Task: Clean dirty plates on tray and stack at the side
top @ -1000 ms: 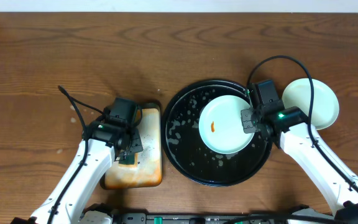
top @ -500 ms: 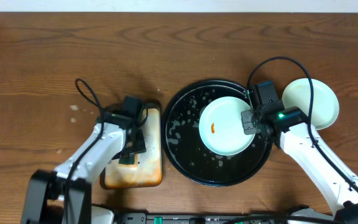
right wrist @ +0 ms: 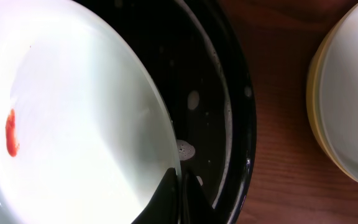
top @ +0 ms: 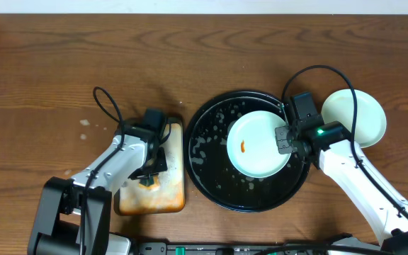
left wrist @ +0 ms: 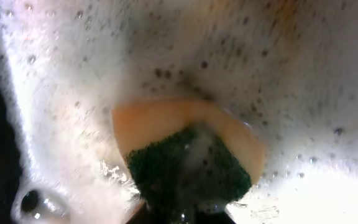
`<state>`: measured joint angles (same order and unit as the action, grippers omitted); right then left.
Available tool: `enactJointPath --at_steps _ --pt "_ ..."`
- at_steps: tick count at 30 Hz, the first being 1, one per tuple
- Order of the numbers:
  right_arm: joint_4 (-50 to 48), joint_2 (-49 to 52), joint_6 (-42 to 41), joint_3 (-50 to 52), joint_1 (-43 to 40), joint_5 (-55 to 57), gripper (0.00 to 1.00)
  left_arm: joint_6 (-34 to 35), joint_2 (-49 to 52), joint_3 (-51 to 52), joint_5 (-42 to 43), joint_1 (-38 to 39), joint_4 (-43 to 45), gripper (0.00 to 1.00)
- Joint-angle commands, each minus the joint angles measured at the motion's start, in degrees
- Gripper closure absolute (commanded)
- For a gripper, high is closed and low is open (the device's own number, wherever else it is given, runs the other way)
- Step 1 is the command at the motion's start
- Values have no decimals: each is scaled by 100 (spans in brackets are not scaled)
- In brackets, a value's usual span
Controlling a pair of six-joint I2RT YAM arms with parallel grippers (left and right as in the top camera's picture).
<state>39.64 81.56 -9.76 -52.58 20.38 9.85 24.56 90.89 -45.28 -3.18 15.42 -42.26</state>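
A pale mint plate (top: 255, 142) with an orange smear (right wrist: 10, 134) is held above the black round tray (top: 207, 173), which is flecked with foam. My right gripper (right wrist: 180, 186) is shut on that plate's right rim, one finger above and one below. Outside the tray to the right sits a pale plate (top: 353, 117), and the right wrist view shows a yellow plate (right wrist: 316, 93) under it. My left gripper (top: 149, 177) is down in the orange tray (top: 170, 197), shut on the green-yellow sponge (left wrist: 185, 165), with white foam all around.
Bare wooden table (top: 83, 64) lies behind and to the left of both trays. A black cable (top: 106, 106) loops up from the left arm. The right arm's cable (top: 331, 71) arcs over the stacked plates.
My left gripper has shut on the sponge in the orange tray, and the left arm has come down. The right gripper and its plate have not moved.
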Motion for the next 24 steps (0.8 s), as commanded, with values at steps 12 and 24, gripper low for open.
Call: enactJointPath --at_steps 12,24 --pt "-74 256 -50 37 -4 -238 99 -157 -1259 -640 463 -7 -472 93" --pt "-398 1202 -380 44 -7 -566 99 -190 -1349 -640 1805 -7 387 93"
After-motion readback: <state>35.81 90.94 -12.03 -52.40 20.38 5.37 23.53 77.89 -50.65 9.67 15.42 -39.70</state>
